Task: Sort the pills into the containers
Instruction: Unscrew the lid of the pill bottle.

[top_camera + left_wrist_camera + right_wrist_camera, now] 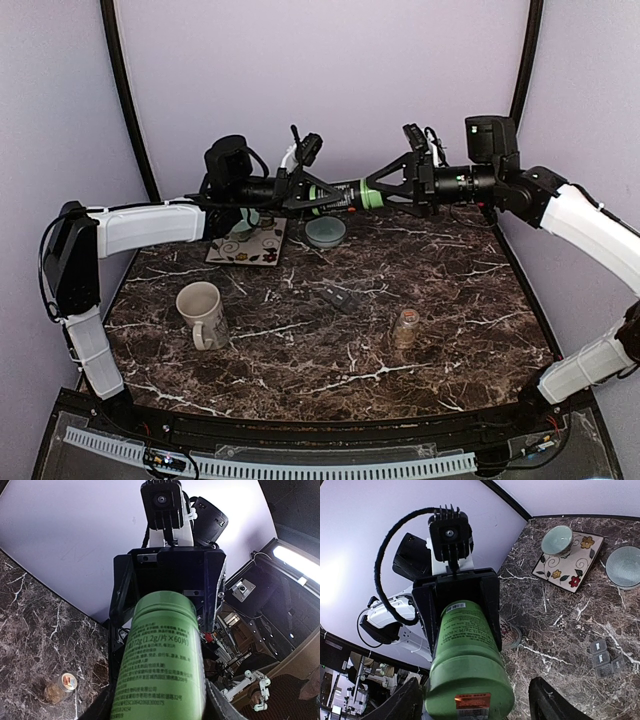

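A green pill bottle [345,194] is held level in the air over the back of the table. My left gripper [325,195] is shut on its body, and the printed label shows in the lower middle of the left wrist view [160,655]. My right gripper [388,190] faces it from the right. Its jaws stand spread on both sides of the bottle's cap end [470,695], with a gap showing on one side. A small amber pill bottle [406,327] stands on the marble table and also shows in the left wrist view [60,687]. Small clear pill packs [343,298] lie mid-table, seen too in the right wrist view [605,657].
A cream mug [200,312] stands at the left. A floral tile [262,246] at the back left carries a small cup [557,539]. A ribbed grey-green bowl [325,232] sits beside the tile. Purple walls close the back and sides.
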`<state>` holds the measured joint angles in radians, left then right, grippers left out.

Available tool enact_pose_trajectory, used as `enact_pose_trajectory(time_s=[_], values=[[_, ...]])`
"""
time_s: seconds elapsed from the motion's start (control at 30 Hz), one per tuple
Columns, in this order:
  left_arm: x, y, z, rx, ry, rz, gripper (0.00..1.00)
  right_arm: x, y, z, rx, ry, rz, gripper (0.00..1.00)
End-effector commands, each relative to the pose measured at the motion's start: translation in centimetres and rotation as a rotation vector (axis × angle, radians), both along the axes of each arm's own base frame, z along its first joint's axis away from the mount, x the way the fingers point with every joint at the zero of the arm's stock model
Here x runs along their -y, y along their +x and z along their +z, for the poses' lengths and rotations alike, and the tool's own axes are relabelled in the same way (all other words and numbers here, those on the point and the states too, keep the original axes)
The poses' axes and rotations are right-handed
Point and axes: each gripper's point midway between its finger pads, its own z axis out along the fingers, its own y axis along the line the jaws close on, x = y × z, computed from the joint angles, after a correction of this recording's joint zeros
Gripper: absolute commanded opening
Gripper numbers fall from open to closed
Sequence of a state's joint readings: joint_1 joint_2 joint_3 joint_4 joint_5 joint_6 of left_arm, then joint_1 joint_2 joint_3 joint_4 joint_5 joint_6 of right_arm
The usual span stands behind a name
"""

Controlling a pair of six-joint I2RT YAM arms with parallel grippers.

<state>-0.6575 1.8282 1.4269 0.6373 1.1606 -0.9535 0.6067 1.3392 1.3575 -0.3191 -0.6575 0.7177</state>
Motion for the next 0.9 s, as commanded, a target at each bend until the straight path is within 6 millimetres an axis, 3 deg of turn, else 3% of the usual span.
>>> enact_pose_trajectory(time_s=[0.0,0.1,0.3,0.37,0.63,0.87], values=[[-1.0,-1.3,4.7,0.121,-0.080,-0.001,0.00,-0.1,0.1,-0.7,-0.009,-0.015,-0.002,0.71],[-1.0,-1.3,4.7,0.121,-0.079,-0.005,0.00,-0.2,0.2,-0.6,-0.004,-0.018,0.001,0.61],[-0.9,-1.2,4.5,0.116,-0.074,-0.004,0.00,-0.6,0.3,-0.1,0.028,-0.030,0.028,0.28],[-0.9,-1.1,4.6,0.111,-0.077,-0.005,0.00,-0.8,-0.1,0.3,0.076,-0.030,0.061,0.22],[-1.0,-1.9,6.5,0.061,-0.119,-0.079,0.00,0.5,-2.1,2.3,0.489,-0.089,0.149,0.20],[-1.2,-2.4,7.1,0.042,-0.122,-0.112,0.00,2.0,-1.3,1.5,0.650,-0.189,0.089,0.22]])
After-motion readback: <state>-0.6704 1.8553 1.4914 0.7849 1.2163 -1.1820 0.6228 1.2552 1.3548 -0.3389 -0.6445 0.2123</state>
